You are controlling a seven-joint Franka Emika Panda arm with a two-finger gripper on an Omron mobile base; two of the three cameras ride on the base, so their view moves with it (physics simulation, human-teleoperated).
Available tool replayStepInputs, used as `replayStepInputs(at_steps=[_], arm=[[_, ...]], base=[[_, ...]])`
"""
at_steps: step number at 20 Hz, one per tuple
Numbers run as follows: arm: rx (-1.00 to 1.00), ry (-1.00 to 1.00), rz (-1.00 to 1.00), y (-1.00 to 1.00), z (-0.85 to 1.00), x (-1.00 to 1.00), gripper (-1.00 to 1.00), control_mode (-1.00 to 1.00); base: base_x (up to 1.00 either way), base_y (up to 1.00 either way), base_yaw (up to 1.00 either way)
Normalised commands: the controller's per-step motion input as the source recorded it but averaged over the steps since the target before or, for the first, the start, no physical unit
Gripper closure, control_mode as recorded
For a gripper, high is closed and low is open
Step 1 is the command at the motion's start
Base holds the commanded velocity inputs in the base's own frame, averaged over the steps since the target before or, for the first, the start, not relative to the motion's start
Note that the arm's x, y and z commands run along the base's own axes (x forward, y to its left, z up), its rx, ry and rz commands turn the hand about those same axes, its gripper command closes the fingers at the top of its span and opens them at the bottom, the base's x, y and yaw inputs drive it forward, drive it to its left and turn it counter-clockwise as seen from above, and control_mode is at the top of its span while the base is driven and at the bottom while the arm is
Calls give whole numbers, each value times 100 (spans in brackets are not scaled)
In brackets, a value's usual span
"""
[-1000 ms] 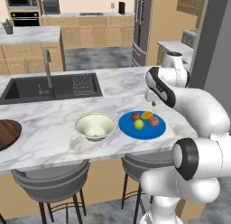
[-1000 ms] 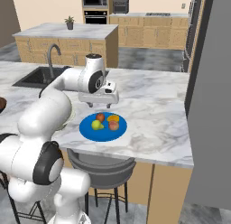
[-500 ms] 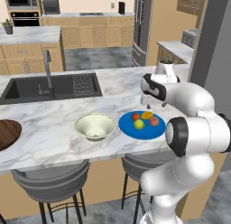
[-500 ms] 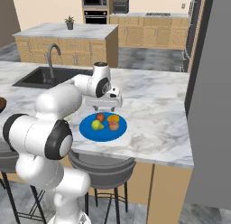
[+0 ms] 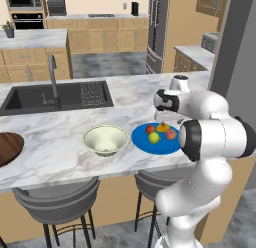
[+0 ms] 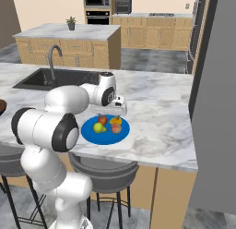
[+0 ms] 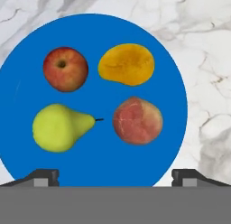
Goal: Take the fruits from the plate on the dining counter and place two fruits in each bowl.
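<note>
In the hand view we look straight down on the plate [image 7: 173,90]: apple [image 7: 65,68] upper left, pear [image 7: 61,127] lower left with its long axis running left to right, oval fruit [image 7: 127,64] upper right, peach [image 7: 137,120] lower right. All four lie just ahead of our end effector [image 7: 115,175], spread wide and empty.

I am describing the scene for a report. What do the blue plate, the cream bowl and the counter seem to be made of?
The blue plate looks like glazed ceramic or plastic: flat, even colour.
The cream bowl seems to be glossy ceramic, its inside smoothly shaded.
The counter looks like polished white marble with grey veins.
All of it is rendered, so these are only appearances.
</note>
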Motion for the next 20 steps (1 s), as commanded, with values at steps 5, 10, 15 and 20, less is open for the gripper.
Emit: replayStepInputs(at_steps=[5,10,15,20], arm=[[0,0,0,-23,-34,15,-100,-100],[0,0,-3,-13,-18,8,-100,-100],[0,0,0,-1,-10,11,-100,-100],[0,0,0,0,-27,11,-100,-100]], base=[[0,0,0],[0,0,0],[0,0,0],[0,0,0]])
